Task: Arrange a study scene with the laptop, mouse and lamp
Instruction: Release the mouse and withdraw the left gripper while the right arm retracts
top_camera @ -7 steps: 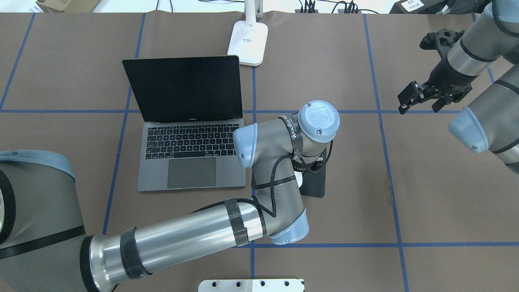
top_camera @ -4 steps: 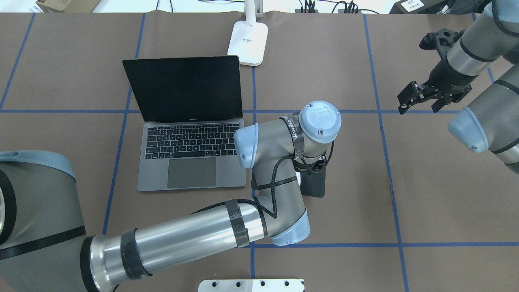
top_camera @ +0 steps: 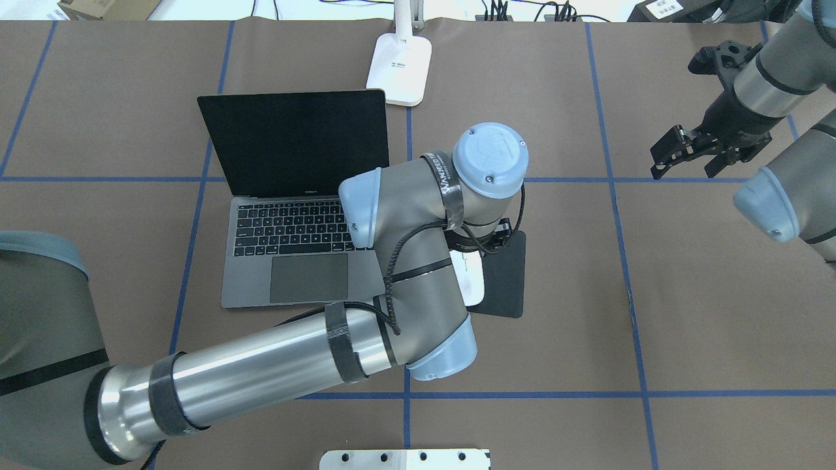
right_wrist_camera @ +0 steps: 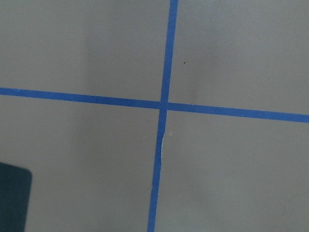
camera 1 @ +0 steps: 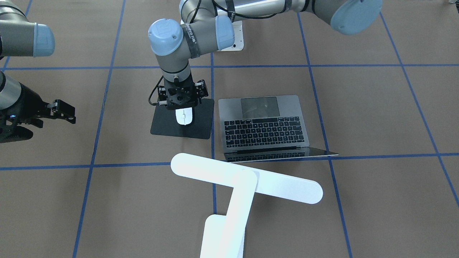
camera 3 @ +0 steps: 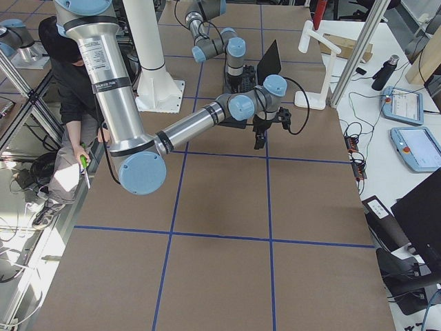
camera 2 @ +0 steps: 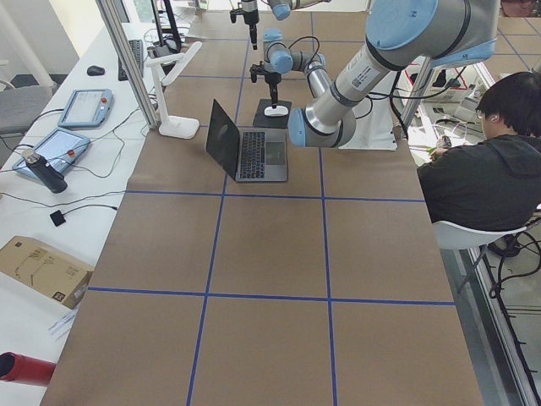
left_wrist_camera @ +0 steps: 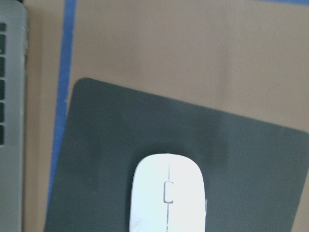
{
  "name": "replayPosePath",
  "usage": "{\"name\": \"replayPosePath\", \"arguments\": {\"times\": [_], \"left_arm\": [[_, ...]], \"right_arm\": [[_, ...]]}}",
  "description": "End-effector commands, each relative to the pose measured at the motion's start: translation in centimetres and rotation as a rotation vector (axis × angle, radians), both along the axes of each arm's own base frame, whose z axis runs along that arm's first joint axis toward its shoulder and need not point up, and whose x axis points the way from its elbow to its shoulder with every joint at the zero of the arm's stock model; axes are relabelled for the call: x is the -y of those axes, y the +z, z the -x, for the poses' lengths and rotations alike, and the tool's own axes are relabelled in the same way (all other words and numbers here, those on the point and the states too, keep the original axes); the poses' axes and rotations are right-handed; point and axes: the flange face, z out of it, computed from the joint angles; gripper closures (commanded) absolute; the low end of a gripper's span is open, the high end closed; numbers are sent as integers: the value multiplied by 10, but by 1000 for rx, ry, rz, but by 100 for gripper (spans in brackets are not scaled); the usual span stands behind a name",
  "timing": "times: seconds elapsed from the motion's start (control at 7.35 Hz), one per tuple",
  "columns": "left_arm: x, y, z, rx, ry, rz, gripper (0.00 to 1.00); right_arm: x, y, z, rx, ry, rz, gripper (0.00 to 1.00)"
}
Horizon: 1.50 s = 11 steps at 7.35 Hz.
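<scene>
The open grey laptop (top_camera: 294, 261) stands left of centre, its dark screen up. The white lamp (camera 1: 247, 177) stands behind it, its base (top_camera: 400, 68) at the far edge. The white mouse (camera 1: 184, 116) lies on the black mouse pad (camera 1: 168, 125) beside the laptop. It also shows in the left wrist view (left_wrist_camera: 167, 195), with no fingers touching it. My left gripper (camera 1: 183, 104) hangs open just above the mouse and is hidden under the wrist in the overhead view. My right gripper (top_camera: 689, 156) is open and empty, far off to the right.
The white ribbed pedestal with bolt holes (top_camera: 405, 459) sits at the near table edge. Blue tape lines grid the brown table. A seated person (camera 2: 482, 169) is beside the table. Tablets and cables lie on a side bench (camera 2: 68, 144).
My left arm has lifted and drawn back from the mouse, which now shows more fully on the pad. My right gripper has shifted slightly farther away.
</scene>
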Motion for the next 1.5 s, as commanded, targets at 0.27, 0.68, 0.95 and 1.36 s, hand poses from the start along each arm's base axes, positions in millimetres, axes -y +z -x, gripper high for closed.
{"name": "replayPosePath", "arguments": {"times": [0.27,0.68,0.95,1.36], "left_arm": [[-57,153,221,25,40,-115,0],[-8,270,341,170,90,-212,0],[47,343,451,165,125,-161,0],[85,493,636,105,253,-213,0]], "right_arm": [[-27,102,-120,10,-28,-32,0],[-36,135,-162,-23,43,17,0],[-43,161,-177,-93,61,35,0],[-44,158,-201,-59,104,38,0]]}}
